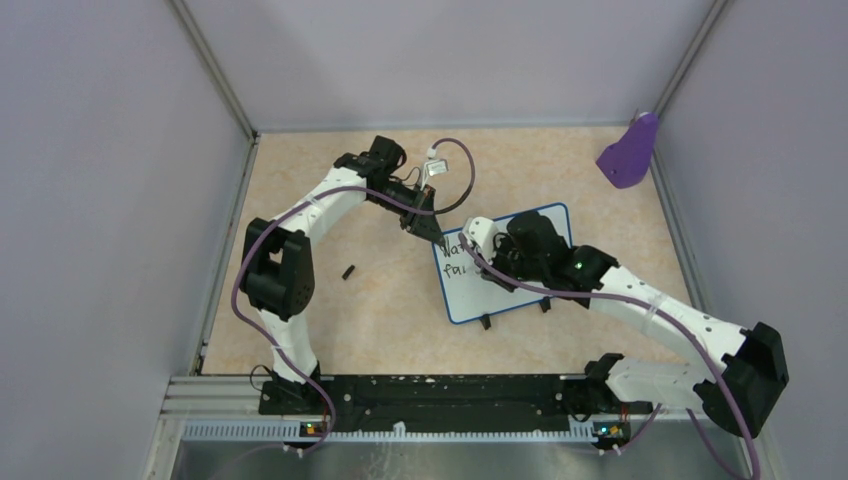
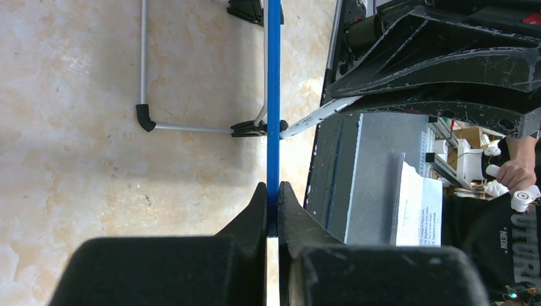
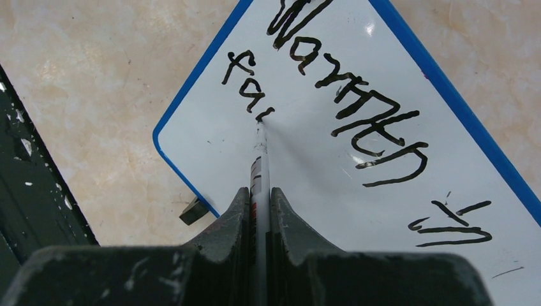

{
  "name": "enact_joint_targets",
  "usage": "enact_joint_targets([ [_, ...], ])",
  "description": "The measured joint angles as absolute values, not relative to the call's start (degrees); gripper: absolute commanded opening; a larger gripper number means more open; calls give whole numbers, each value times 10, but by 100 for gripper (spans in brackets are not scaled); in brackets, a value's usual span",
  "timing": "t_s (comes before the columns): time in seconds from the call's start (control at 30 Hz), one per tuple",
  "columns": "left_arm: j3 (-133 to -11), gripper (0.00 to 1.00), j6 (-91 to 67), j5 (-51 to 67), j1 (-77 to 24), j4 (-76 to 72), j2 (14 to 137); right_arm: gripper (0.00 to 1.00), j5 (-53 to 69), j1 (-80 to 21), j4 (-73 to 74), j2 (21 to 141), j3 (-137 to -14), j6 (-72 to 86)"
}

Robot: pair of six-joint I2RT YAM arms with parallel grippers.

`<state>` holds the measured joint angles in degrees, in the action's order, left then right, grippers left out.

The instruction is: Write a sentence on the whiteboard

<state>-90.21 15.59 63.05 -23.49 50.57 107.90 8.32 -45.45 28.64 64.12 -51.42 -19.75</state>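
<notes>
My right claw [image 3: 258, 194] pinches the marker [image 3: 259, 150], tip at "fai" in the sentence [image 3: 245, 83], blank whiteboard [image 3: 204, 137] running off right along its long axis; left claw [image 2: 272, 191] is clamped on its rim [image 2: 274, 95].

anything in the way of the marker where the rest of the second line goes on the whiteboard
Nothing visible. The marker in the right gripper touches the whiteboard after "fa", and the white surface ahead, under the first line, is bare. The left gripper clamps only the blue rim.
</notes>
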Motion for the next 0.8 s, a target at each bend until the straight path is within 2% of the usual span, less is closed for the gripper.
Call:
enact_joint_targets([
  [0.8, -902, 0, 156, 630, -235, 506, 1079, 0, 61, -445, 279, 627, -514, -180],
])
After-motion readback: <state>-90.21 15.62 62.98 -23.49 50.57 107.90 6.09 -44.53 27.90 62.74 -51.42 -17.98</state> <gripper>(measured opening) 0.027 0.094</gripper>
